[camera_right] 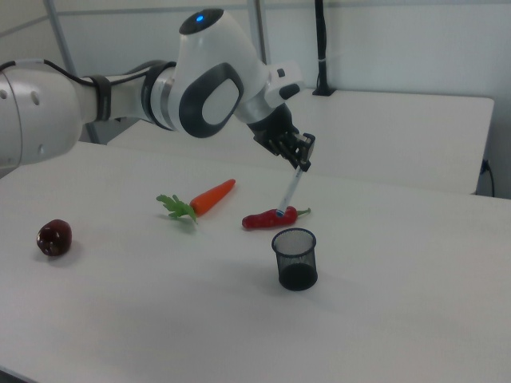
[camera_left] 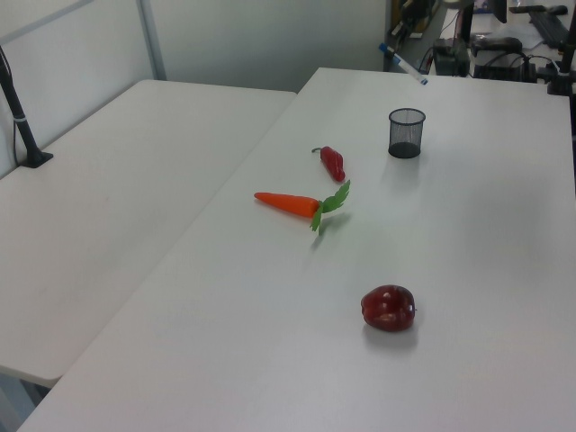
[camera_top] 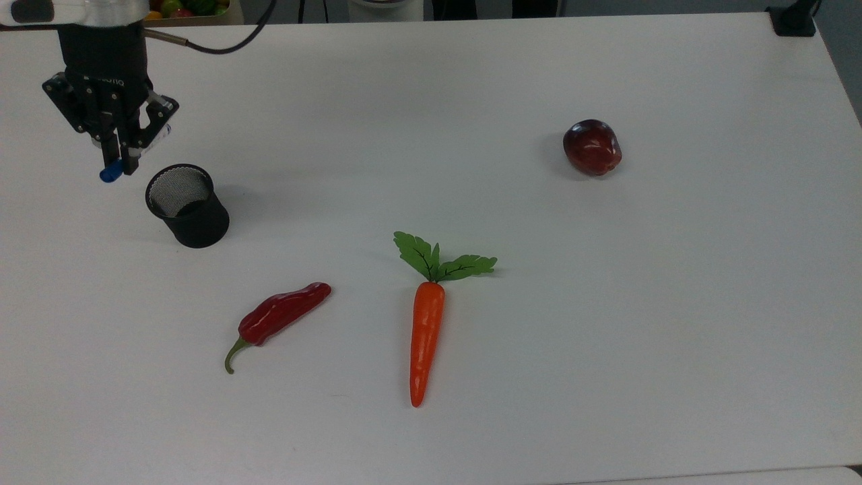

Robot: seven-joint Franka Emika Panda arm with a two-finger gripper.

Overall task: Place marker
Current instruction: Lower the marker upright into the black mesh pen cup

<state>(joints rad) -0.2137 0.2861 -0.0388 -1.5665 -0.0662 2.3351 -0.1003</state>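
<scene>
My gripper (camera_top: 121,159) is shut on the marker (camera_top: 108,175), a thin white pen with a blue cap. In the top view the blue cap pokes out below the fingers, just left of the black mesh cup (camera_top: 187,205). From the right view the gripper (camera_right: 303,163) holds the marker (camera_right: 291,190) tilted in the air, with its lower blue end a little above and behind the cup (camera_right: 295,258). The left view has the marker (camera_left: 403,66) slanted in the air beyond the cup (camera_left: 406,132).
A red chilli (camera_top: 279,315), an orange carrot (camera_top: 426,337) with green leaves and a dark red apple (camera_top: 592,147) lie on the white table (camera_top: 606,337). A second white table (camera_left: 117,198) stands alongside in the left view.
</scene>
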